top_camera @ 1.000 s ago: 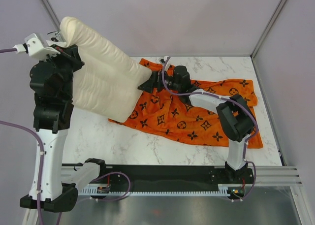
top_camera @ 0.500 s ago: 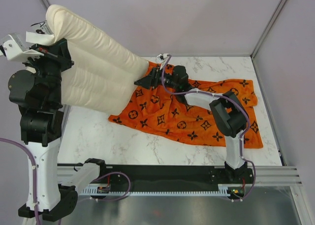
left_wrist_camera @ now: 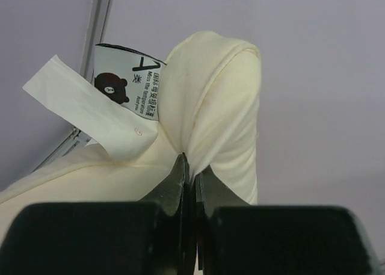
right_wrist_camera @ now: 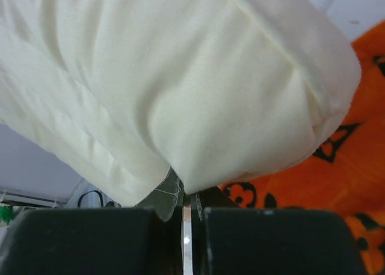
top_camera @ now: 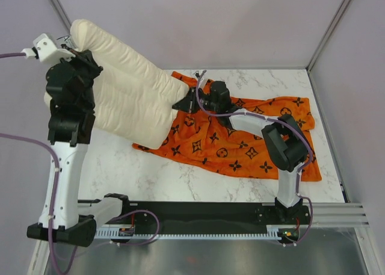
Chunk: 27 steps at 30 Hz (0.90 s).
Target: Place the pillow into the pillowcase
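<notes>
The cream-white pillow (top_camera: 132, 100) slants from the far left corner down toward the table. My left gripper (top_camera: 72, 51) holds its upper end high in the air, and the left wrist view shows that gripper (left_wrist_camera: 191, 173) shut on a fold of the pillow (left_wrist_camera: 216, 106) beside its printed label (left_wrist_camera: 129, 85). The pillow's lower end is held above the orange pillowcase (top_camera: 240, 142), which lies flat and wrinkled across the table. My right gripper (top_camera: 187, 100) is at that lower end. In the right wrist view that gripper (right_wrist_camera: 187, 197) is shut on the seam edge of the pillow (right_wrist_camera: 180, 76), with the pillowcase (right_wrist_camera: 337, 185) just behind.
The marble table (top_camera: 156, 173) lies bare in front of the pillowcase. Grey enclosure walls and a metal corner post (top_camera: 328, 28) stand close behind and at the sides. The right arm (top_camera: 283, 148) reaches over the pillowcase.
The right gripper has gone from open to shut on the pillow's lower edge. The left arm swung left and back with the pillow's upper end.
</notes>
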Each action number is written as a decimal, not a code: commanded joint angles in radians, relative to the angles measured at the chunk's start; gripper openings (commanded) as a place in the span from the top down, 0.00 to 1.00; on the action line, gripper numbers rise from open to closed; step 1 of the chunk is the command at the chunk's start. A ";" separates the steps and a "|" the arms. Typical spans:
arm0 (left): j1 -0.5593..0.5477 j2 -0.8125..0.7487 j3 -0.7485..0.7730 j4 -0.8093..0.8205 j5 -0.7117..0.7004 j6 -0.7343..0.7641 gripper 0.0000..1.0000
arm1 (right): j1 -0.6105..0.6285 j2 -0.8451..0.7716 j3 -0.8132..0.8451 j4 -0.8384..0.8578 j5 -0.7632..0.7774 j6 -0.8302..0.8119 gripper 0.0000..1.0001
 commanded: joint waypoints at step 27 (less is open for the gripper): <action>-0.180 0.338 0.061 -0.079 -0.099 0.273 0.00 | -0.020 0.019 0.324 -0.723 0.454 -0.232 0.34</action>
